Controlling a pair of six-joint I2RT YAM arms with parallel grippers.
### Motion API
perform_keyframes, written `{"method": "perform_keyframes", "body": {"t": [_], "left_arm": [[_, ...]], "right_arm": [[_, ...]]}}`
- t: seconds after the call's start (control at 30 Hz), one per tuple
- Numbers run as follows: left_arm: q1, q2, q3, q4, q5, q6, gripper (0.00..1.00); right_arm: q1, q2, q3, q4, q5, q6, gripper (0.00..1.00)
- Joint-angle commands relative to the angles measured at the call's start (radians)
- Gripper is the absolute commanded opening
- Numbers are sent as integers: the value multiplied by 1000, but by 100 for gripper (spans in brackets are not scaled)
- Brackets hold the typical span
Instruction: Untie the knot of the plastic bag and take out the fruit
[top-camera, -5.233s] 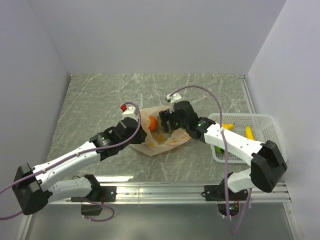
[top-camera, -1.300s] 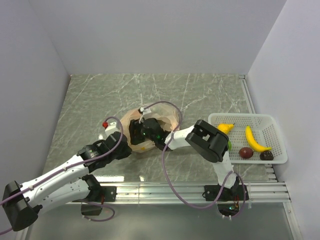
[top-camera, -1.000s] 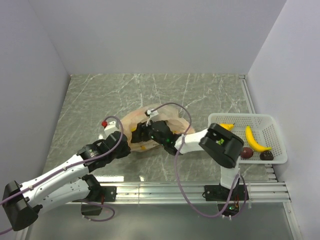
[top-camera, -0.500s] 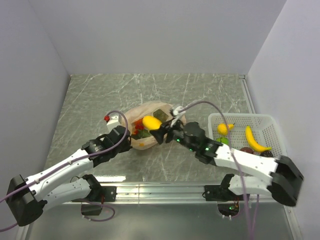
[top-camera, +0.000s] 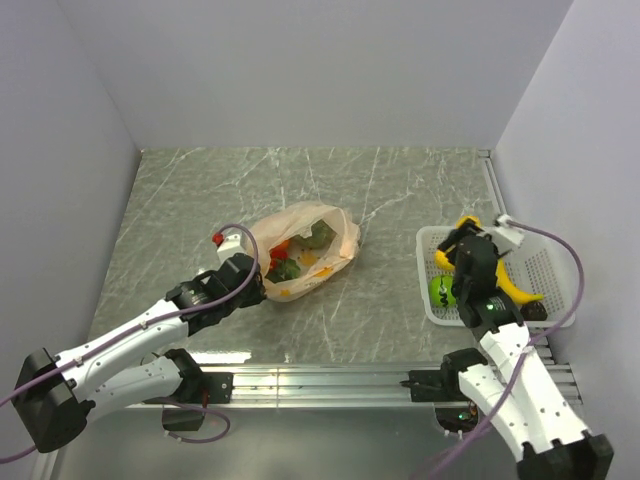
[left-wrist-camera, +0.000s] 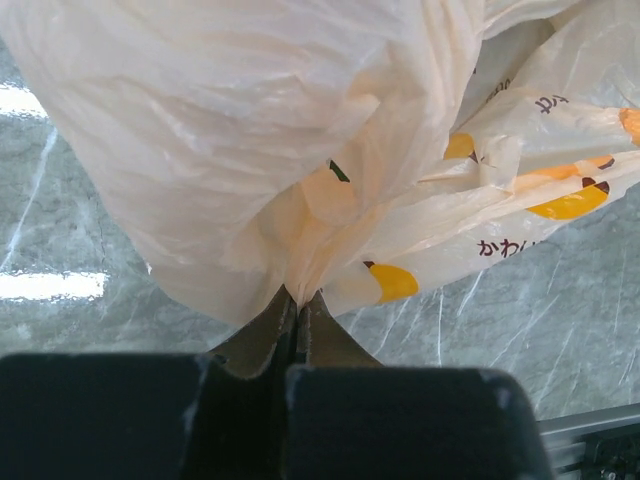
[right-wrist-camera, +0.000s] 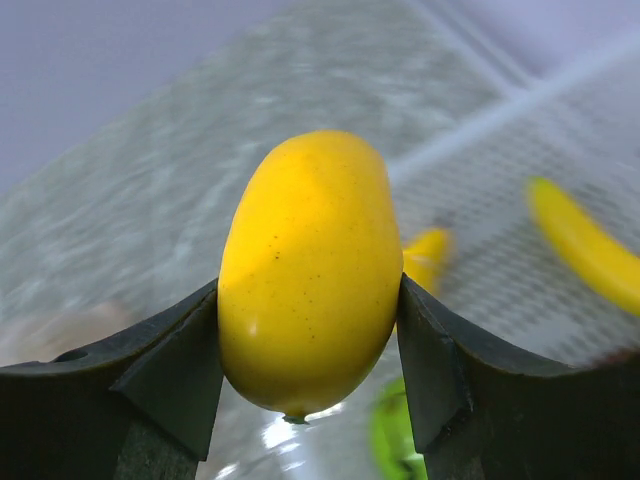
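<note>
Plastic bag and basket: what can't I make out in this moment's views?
Top external: the plastic bag shows only green and red patches at its mouth; its film hides any other fruit.
Top external: the right arm covers part of the white basket.
Left wrist: bag film covers the upper part of the view; no knot discernible.
Right wrist: everything behind the yellow fruit is blurred.

The only words that could be read were small dark Japanese letters on the plastic bag (left-wrist-camera: 400, 130), near the middle of the bench, where "かわい" ran off the picture's right side and a second print higher up was cut short.
</note>
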Motion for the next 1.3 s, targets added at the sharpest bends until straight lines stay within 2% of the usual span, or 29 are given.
{"method": "perform_keyframes", "body": {"t": [0.0,0.03,0.1,0.13,0.3,0.37,0.4,0.47,0.5,0.57,0.63,0.67,0.7,0.77,0.83,1.07,1.1,1.27], "left_arm": [[4,-12,-10,44,22,22,0],[3,-12,-8,42,24,22,1],[2,-10,-4,38,22,26,1],[4,-10,-4,38,22,26,1],[4,-25,-5,35,28,19,0],[4,-36,-11,21,27,8,1],[4,-39,-18,16,28,-9,1],[4,-50,-25,-5,33,-35,1],[4,-53,-30,-20,45,-58,0],[4,-61,-34,-43,60,-84,1],[4,-68,-38,-74,93,-107,1],[3,-70,-33,-102,106,-121,1],[4,-70,-28,-102,106,-127,1],[2,-73,-16,-149,113,-135,1],[4,-79,2,-195,102,-145,1],[4,-131,19,-261,71,-170,0],[3,-133,22,-264,71,-170,1],[2,-125,21,-260,76,-162,0]], "right_arm": [[-163,-33,-41,-101,14,117,58],[-189,-39,-53,-109,5,130,76],[-231,-43,-56,-121,-6,147,91],[-230,-41,-55,-126,-11,140,95],[-226,-70,-30,-138,-66,58,98],[-204,-125,-36,-65,-248,-16,93],[-188,-144,-39,1,-320,-69,87],[-109,-171,-38,72,-557,-120,81],[-69,-167,-29,96,-610,-145,80],[96,-112,23,158,-695,-192,78],[216,-10,110,164,-724,-277,77],[326,72,176,152,-744,-331,76],[374,72,177,149,-752,-355,76],[491,187,261,146,-807,-401,76],[545,302,332,150,-880,-436,74],[616,647,448,143,-956,-459,60],[619,707,455,150,-956,-461,55],[622,856,468,208,-951,-456,45]]}}
